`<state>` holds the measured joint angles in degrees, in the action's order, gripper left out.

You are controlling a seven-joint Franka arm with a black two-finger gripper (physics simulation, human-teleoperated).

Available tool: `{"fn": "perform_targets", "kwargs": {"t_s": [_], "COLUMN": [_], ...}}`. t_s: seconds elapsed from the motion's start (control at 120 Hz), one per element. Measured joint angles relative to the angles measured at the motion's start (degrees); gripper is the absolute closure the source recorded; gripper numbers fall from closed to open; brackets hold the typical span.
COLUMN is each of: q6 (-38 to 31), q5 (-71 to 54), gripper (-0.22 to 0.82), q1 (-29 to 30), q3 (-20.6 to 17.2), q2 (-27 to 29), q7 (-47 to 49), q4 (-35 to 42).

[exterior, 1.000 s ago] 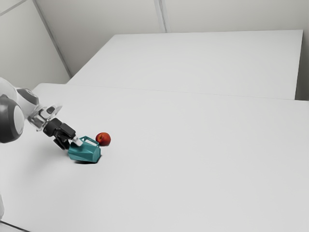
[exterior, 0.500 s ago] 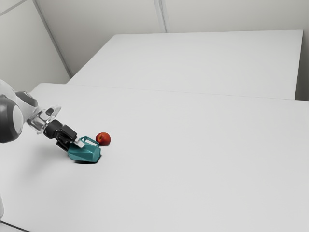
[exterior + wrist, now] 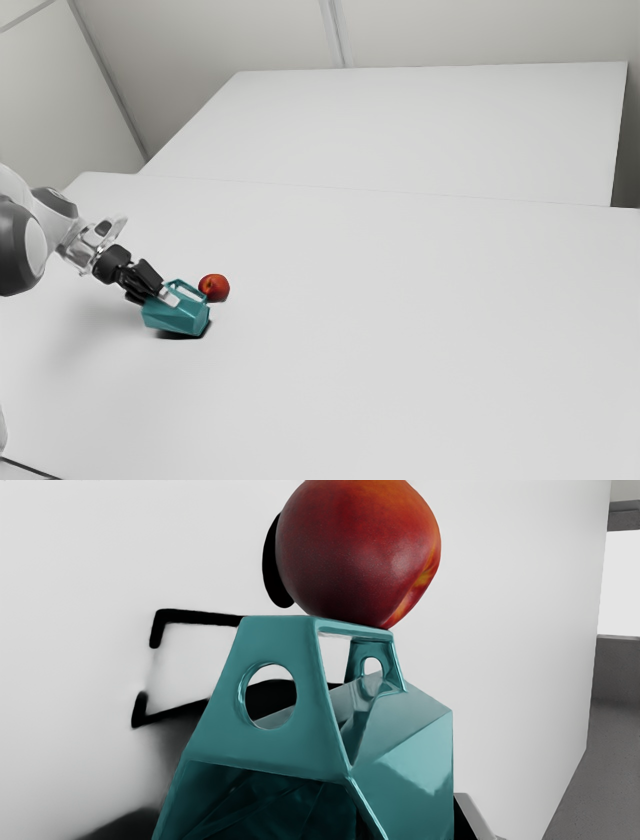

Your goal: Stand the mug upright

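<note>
Claw (image 3: 158, 297) is at the teal mug (image 3: 180, 318), open or closed I can't tell; the mug lies sideways on the table (image 3: 400, 350), exterior view's left, a red peach (image 3: 355, 550) near its handle (image 3: 275, 640)

Red fruit (image 3: 214, 288) as obstacle beside mug handle (image 3: 280, 640); free tabletop (image 3: 420, 320) beyond

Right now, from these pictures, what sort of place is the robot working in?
Probably a simulated robot test room: a broad white table, plain pale walls, and a robot arm reaching toward a teal mug that lies on its side.
</note>
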<state>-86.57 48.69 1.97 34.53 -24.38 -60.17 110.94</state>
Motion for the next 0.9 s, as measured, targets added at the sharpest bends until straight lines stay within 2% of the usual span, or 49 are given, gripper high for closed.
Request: {"fn": "perform_targets", "kwargs": {"t_s": [0.117,0.3,0.692,0.767,0.9], "q6": [0.19,0.58,0.35,-0.14,-3.17], "q5": [0.49,0.81,-0.54,-1.64,-6.38], "gripper": [0.68,0.74,0.77,0.77,0.77], "q1": [-0.45,-1.29,-4.82,-5.65,-7.36], "q3": [-0.01,-0.08,-0.53,-2.04,-6.95], "q2": [0.36,1.53,7.54,8.36,9.89], "q7": [0.03,0.51,3.14,3.99,5.32], "q4": [-0.06,-0.3,-1.79,-3.28,-6.36]}}
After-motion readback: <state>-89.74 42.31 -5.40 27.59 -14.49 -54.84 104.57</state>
